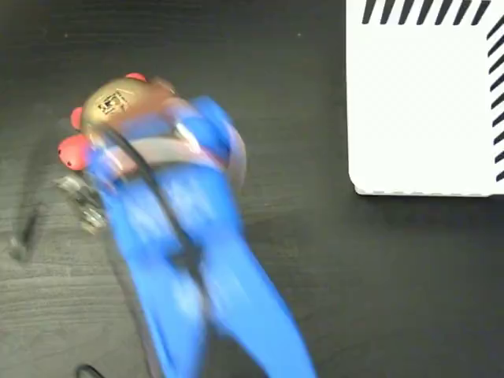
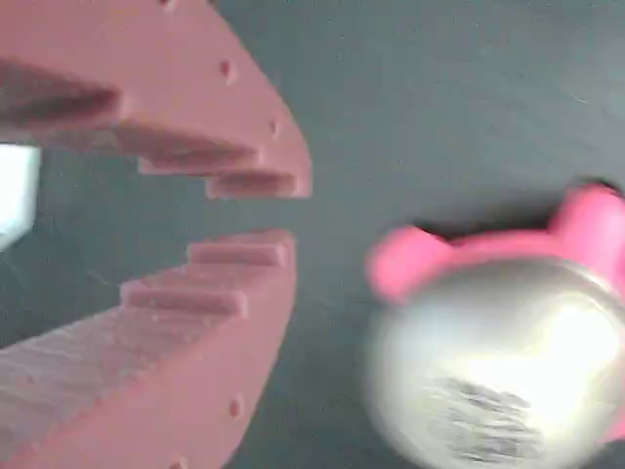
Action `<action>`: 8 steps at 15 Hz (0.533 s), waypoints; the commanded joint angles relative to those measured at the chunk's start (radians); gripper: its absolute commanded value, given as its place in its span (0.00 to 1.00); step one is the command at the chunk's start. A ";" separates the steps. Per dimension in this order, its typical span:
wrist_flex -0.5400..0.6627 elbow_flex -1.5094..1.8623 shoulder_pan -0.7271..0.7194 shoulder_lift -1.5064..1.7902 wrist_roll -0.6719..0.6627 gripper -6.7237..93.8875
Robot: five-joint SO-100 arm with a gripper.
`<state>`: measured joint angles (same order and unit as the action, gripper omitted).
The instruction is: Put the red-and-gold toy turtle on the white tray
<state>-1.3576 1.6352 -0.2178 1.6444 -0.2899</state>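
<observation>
The red-and-gold toy turtle (image 1: 118,102) lies on the dark table at the upper left of the fixed view, with its gold shell and black mark facing up. In the wrist view the turtle (image 2: 488,362) fills the lower right, blurred. My gripper (image 2: 293,213) has pink stepped fingers (image 2: 244,156) a small gap apart, with nothing between them. The turtle sits just to the right of the fingertips, outside the jaws. The blue arm (image 1: 189,252) is motion-blurred and covers the turtle's near side. The white tray (image 1: 425,102) with black edge stripes lies at the upper right, bare.
The table (image 1: 331,260) is dark wood grain. Small metallic bits (image 1: 83,205) lie left of the arm, below the turtle. A black cable (image 1: 157,197) runs along the arm. A white patch (image 2: 15,191) shows at the wrist view's left edge.
</observation>
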 commanded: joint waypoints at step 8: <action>-0.222 -0.494 0.009 -0.399 -0.098 0.54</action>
<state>-1.5662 1.2134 -0.2102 1.2287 -0.3682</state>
